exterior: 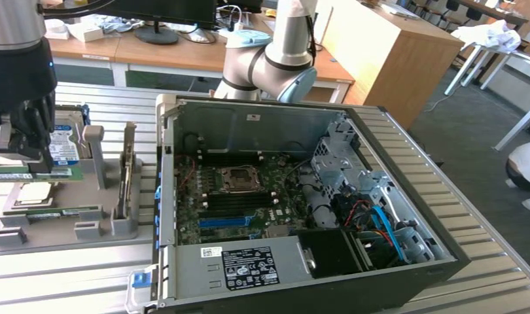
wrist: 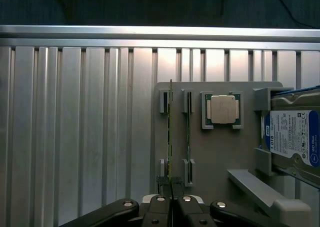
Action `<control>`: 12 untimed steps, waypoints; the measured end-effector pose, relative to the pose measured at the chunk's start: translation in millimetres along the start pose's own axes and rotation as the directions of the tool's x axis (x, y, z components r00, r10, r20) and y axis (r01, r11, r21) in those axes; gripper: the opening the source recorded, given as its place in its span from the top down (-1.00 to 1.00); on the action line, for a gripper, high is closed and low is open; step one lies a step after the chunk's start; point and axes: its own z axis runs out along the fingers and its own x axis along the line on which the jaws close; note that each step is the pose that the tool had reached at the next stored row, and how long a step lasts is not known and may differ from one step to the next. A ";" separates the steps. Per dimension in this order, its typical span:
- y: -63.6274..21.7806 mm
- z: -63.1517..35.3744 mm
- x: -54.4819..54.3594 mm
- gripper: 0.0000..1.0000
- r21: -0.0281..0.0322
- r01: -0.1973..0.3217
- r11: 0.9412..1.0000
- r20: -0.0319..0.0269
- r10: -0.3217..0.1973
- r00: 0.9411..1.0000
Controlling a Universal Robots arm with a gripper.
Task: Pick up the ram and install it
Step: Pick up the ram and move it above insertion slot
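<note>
Ram (wrist: 170,132), a long thin green circuit-board stick, is held by its upper edge in the black gripper (wrist: 171,199), whose two fingers are closed tight against the board's faces. In the wrist view the ram shows edge-on, running in line with the outermost pair of slot posts on a flat grey plastic holder (wrist: 220,157). It looks raised a little above those posts rather than seated in them. In the exterior view the same ram (exterior: 29,174) hangs level just under the gripper (exterior: 25,163), over the holder (exterior: 51,232).

A second green memory stick (wrist: 188,132) stands on edge in the next pair of slots, just beside the held one and parallel to it. Past it a square silver processor chip (wrist: 222,109) lies flat in its green-rimmed recess. Further along, a boxy hard drive with a blue and white label (wrist: 295,137) sits between grey upright brackets.

The holder rests on a ribbed aluminium tabletop (wrist: 75,137). At the exterior view's right of the holder, an open black computer case (exterior: 440,219) lies on its side with its green motherboard (exterior: 239,203) facing up, well apart from the ram. The silver-grey robot arm (exterior: 282,59) rises behind the case.
</note>
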 end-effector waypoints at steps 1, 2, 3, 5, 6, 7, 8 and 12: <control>0.0 -0.1 0.0 0.76 0.000 0.000 1.000 0.000 0.000 1.000; 0.0 -0.2 0.0 0.76 0.000 0.000 1.000 0.000 0.000 1.000; 0.0 -0.4 0.0 0.76 0.000 0.000 1.000 0.000 0.000 1.000; 0.0 -1.1 0.0 0.76 0.000 0.000 1.000 0.000 0.000 1.000; 0.1 -1.4 0.0 0.76 0.000 0.000 1.000 0.000 0.000 1.000; 0.0 -1.7 0.0 0.76 0.000 0.000 1.000 0.000 0.000 1.000; 0.1 -2.0 0.0 0.76 0.000 0.000 1.000 0.000 0.000 1.000; 0.1 -3.6 0.0 0.76 0.000 0.000 1.000 0.000 0.000 1.000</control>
